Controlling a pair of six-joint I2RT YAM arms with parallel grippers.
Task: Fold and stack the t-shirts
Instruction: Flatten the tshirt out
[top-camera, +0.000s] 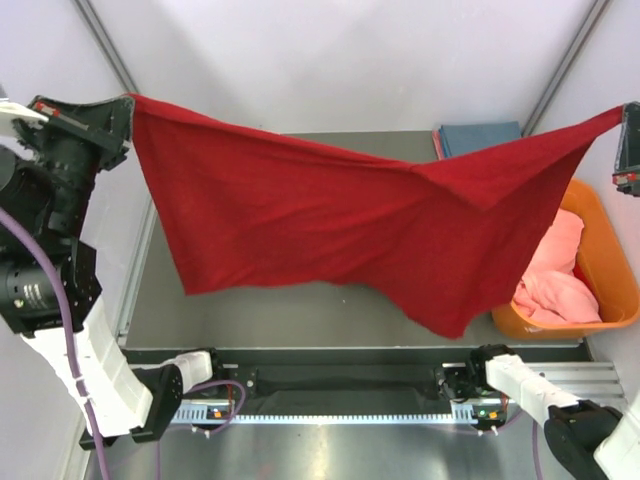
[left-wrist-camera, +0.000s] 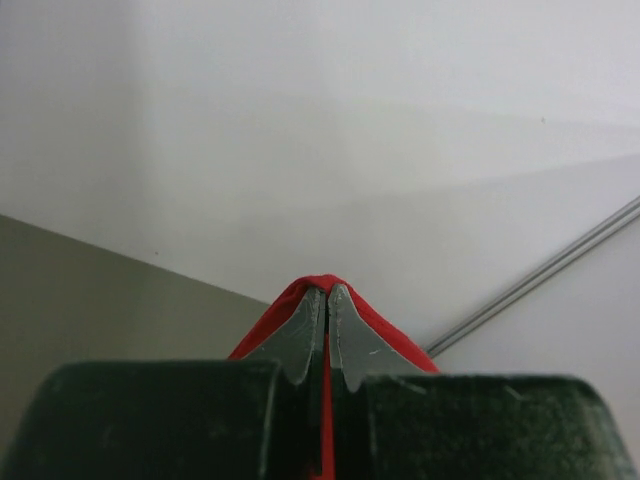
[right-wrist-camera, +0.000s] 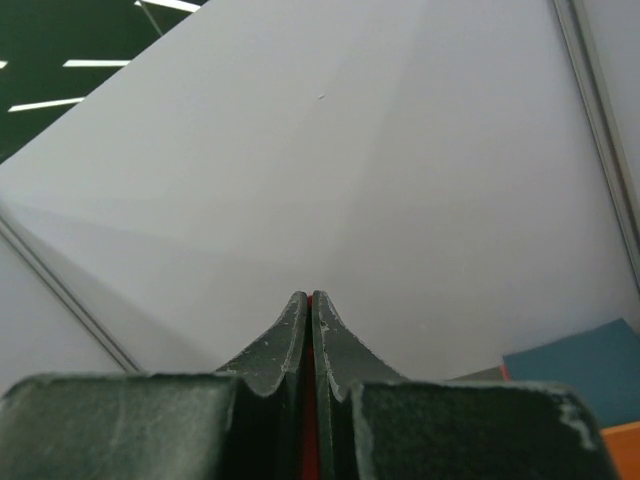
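A deep red t-shirt (top-camera: 330, 215) hangs stretched in the air between my two grippers, above the table. My left gripper (top-camera: 125, 108) is shut on its upper left corner; in the left wrist view red cloth (left-wrist-camera: 345, 295) wraps over the closed gripper (left-wrist-camera: 327, 292). My right gripper (top-camera: 626, 125) is shut on the upper right corner; a thin red strip (right-wrist-camera: 309, 420) shows between its closed fingers (right-wrist-camera: 285, 335). A folded blue t-shirt (top-camera: 480, 136) lies at the table's back right. A salmon-pink t-shirt (top-camera: 558, 275) sits crumpled in the orange tub.
The orange plastic tub (top-camera: 610, 265) stands at the right edge of the grey table (top-camera: 160, 300). White walls enclose the back and sides. The blue shirt also shows in the right wrist view (right-wrist-camera: 580, 365).
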